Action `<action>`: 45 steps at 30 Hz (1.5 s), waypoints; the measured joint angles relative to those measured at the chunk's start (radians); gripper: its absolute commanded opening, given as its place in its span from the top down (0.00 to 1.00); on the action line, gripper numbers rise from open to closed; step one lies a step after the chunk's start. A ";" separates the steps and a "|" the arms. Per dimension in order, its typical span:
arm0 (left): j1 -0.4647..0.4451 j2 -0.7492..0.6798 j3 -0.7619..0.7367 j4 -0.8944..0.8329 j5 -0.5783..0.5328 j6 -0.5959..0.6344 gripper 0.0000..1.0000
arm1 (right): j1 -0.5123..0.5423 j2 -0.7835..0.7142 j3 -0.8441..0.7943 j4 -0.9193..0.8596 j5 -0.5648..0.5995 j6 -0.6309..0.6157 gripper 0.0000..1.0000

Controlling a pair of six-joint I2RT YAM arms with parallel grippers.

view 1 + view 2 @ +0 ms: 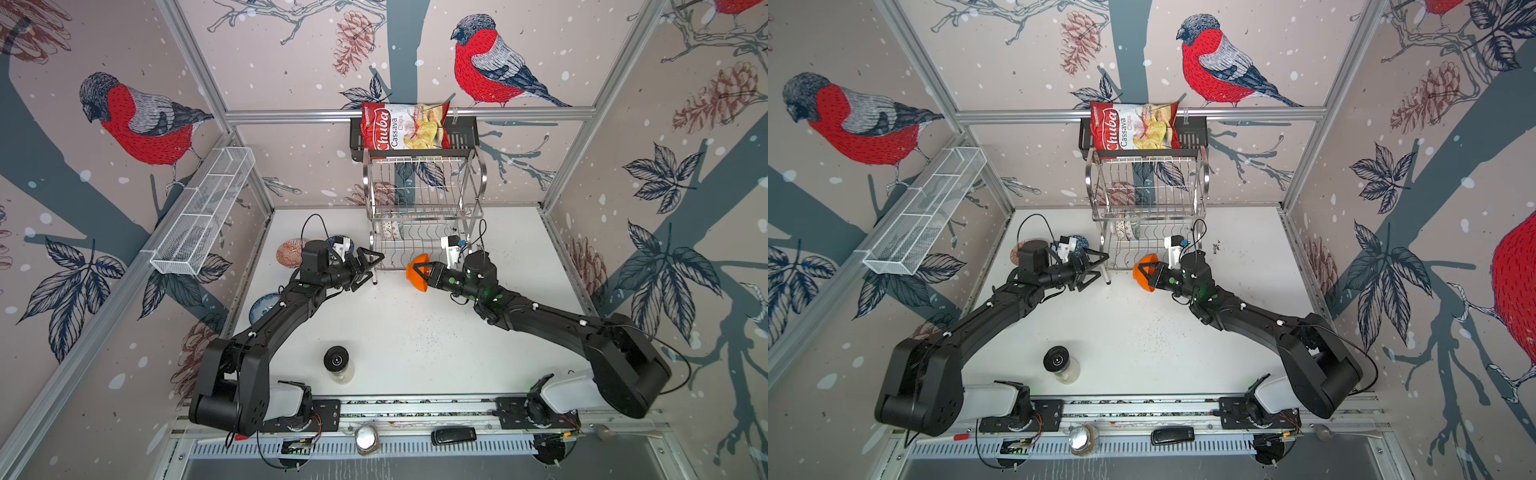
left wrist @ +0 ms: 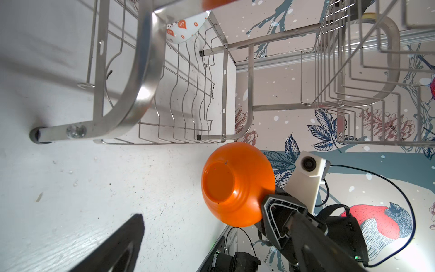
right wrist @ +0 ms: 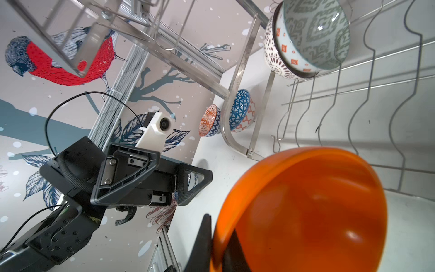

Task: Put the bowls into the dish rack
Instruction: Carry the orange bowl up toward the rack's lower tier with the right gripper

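My right gripper [image 1: 418, 272] [image 3: 219, 228] is shut on the rim of the plain orange bowl [image 1: 419, 277] [image 1: 1144, 272] [image 2: 235, 186] [image 3: 306, 212], held tilted just in front of the dish rack [image 1: 424, 208] [image 1: 1148, 199] lower tier. A grey-green bowl [image 3: 313, 35] and a dotted white bowl [image 3: 273, 61] stand on edge in that tier. My left gripper [image 1: 370, 270] [image 1: 1096, 268] is open and empty by the rack's front left leg. Behind it on the table sit a red-orange bowl [image 1: 289, 252] [image 3: 209, 120] and a blue triangle bowl [image 3: 242, 108]. A blue-white bowl [image 1: 264, 305] shows under the left arm.
A black-lidded jar [image 1: 337, 361] stands near the table's front. A white mesh tray [image 1: 203, 212] hangs on the left wall. A black basket [image 1: 461, 133] holding a chips bag [image 1: 403, 126] hangs above the rack.
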 measured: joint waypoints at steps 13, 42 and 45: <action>-0.044 0.068 0.062 -0.006 0.013 0.023 0.03 | -0.127 0.160 -0.011 0.293 -0.036 0.114 1.00; -0.050 0.171 0.230 -0.261 0.036 0.266 0.03 | -0.140 0.581 0.332 0.563 -0.063 0.339 1.00; -0.056 0.171 0.220 -0.265 0.037 0.259 0.03 | -0.143 0.611 0.382 0.539 -0.056 0.335 1.00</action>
